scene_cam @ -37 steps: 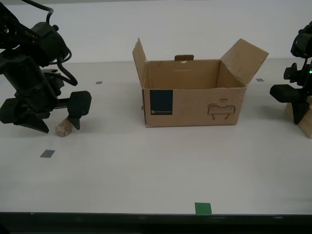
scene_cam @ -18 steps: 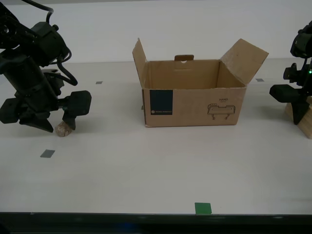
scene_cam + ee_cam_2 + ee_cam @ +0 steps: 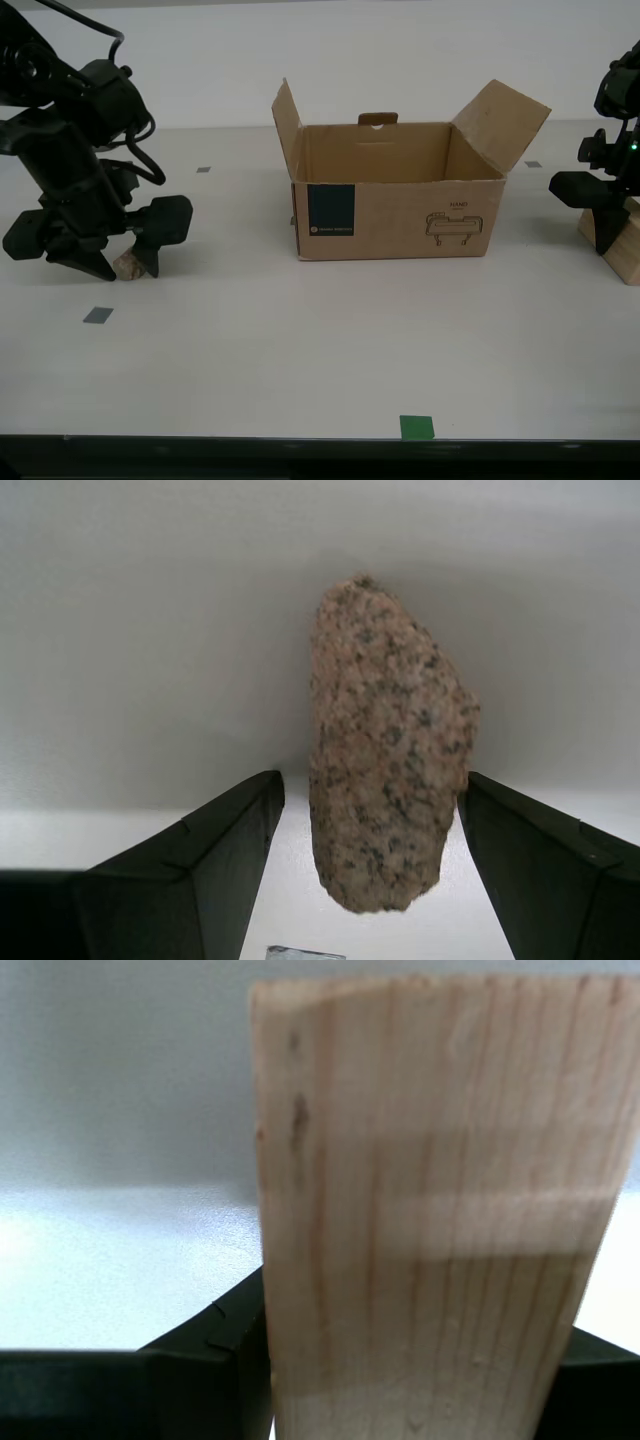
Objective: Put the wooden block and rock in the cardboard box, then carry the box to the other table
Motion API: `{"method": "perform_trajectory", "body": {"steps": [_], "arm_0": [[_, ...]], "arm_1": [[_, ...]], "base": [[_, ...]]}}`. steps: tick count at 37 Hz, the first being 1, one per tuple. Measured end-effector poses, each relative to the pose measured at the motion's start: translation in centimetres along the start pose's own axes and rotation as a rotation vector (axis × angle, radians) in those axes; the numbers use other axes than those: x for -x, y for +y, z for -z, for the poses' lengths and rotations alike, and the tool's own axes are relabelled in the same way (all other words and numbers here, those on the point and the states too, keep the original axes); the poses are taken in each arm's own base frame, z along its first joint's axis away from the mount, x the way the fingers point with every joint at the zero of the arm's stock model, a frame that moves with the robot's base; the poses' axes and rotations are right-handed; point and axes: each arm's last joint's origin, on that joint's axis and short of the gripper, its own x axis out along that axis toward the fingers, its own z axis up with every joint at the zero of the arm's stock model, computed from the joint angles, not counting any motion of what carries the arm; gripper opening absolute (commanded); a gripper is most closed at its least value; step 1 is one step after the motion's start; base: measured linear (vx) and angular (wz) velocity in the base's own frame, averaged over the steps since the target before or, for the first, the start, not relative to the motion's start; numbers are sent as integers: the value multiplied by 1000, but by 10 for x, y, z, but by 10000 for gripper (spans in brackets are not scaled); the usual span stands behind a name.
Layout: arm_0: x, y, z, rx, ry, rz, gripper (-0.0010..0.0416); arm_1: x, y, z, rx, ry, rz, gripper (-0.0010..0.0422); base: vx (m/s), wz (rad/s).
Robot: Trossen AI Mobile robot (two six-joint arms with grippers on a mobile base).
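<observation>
The rock [image 3: 127,264] lies on the cream table at the exterior view's left, between the fingers of my second gripper [image 3: 125,270]. In the second wrist view the rock [image 3: 385,750] touches one finger [image 3: 540,860], and a narrow gap stays at the other finger [image 3: 215,850]. The wooden block [image 3: 618,250] stands tilted at the exterior view's right edge, and my first gripper [image 3: 610,235] is shut on it. In the first wrist view the block [image 3: 440,1160] fills the space between the fingers. The cardboard box [image 3: 400,215] stands open in the middle, apart from both grippers. The other table is out of view.
The box's flaps [image 3: 505,120] stand upright and splayed outward. Small grey tape squares [image 3: 97,315] and a green tape square [image 3: 416,427] mark the table [image 3: 300,340]. The table's front edge runs along the bottom of the exterior view.
My second gripper's fingers have narrowed around the rock, and the arm has shifted slightly. The wooden block has moved a little toward the box in my first gripper.
</observation>
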Motion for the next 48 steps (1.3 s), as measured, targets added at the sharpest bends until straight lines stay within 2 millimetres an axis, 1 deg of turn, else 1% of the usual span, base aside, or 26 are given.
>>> {"method": "perform_trajectory", "body": {"steps": [5,11,21,31,34,37,39,41,44,47,48], "arm_0": [[0,0,0,0,0,-2,114],[0,0,0,0,1,-2,115],[0,0,0,0,1,-2,114],[0,0,0,2,1,-3,115],[0,0,0,0,2,-3,114],[0,0,0,1,1,-4,114],[0,1,0,2,1,-4,111],[0,0,0,0,2,-4,98],[0,0,0,-3,2,-4,64],[0,1,0,-2,1,-4,16],[0,1,0,-3,1,-4,-2]], "arm_1": [[-6,-2,-6,-34,53,-19,223],[-2,-2,-6,-40,31,-21,210],[0,-5,-13,-38,-28,3,208],[1,-5,-15,-29,-37,7,208],[1,-5,-14,-29,-30,4,198],[1,-5,-14,-29,-26,3,171],[1,-5,-14,-23,-24,2,145],[1,-5,-13,-19,-23,1,112],[1,-5,-13,-18,-22,1,52],[1,-5,-14,-21,-24,2,-8],[1,-5,-14,-24,-24,2,-2]], "base": [[0,0],[0,0],[0,0],[0,0],[0,0],[0,0],[0,0],[0,0],[0,0],[0,0],[0,0]]}}
